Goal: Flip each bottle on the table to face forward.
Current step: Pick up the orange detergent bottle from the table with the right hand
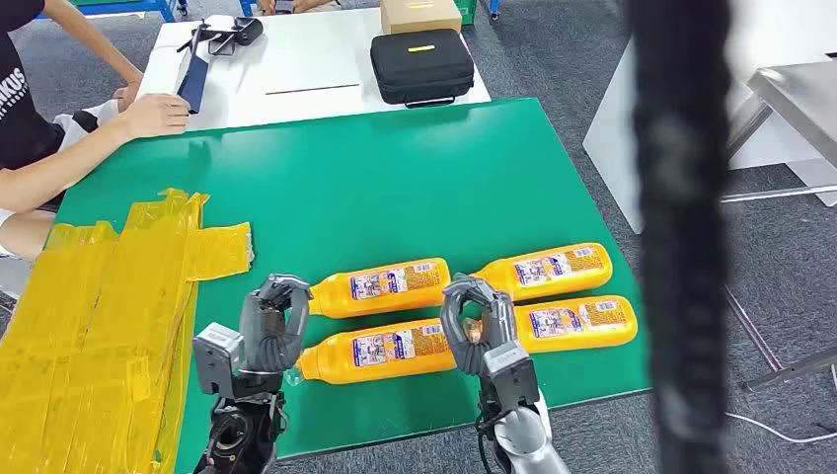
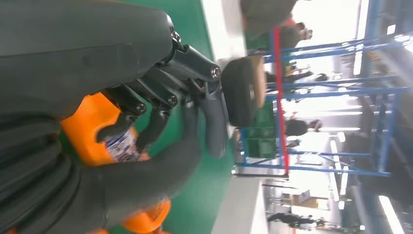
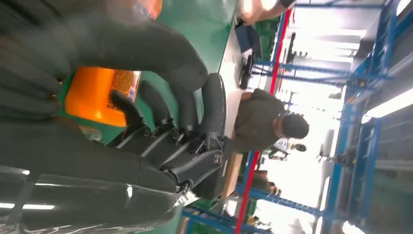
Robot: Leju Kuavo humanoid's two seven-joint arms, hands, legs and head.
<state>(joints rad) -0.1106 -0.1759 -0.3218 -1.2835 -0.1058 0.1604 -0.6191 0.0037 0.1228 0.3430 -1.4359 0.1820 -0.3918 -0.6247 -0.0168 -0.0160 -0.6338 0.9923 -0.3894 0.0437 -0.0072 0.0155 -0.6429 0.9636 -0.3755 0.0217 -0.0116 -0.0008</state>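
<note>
You have four orange plastic bottles lying on their sides on the green table mat (image 1: pixel 395 178), in two rows of two at about 5 o'clock from the mat's centre, all with printed labels facing up. Far row: far-left bottle (image 1: pixel 380 286) and far-right bottle (image 1: pixel 543 269). Near row: near-left bottle (image 1: pixel 375 350) and near-right bottle (image 1: pixel 572 323). Bodies are smooth and glossy, tapering at the 9 o'clock end.

Left hand (image 1: pixel 268 321) sits at 9 o'clock of the left pair, by their tapered ends, dark fingers curled inward; whether they touch a bottle, you cannot tell. In the left wrist view the fingertips (image 2: pixel 146 141) lie over an orange body and label.

Right hand (image 1: pixel 476 321) sits between the near-left and near-right bottles, fingers curled in a hoop; you cannot tell if it grips anything.

At 9 o'clock, wrinkled yellow tape (image 1: pixel 109 306) covers the mat. At 12 o'clock, a white table (image 1: pixel 296 59) carries a black zip case (image 1: pixel 421 65). At 10 o'clock, a person's hand (image 1: pixel 153 114) rests at the mat edge.
</note>
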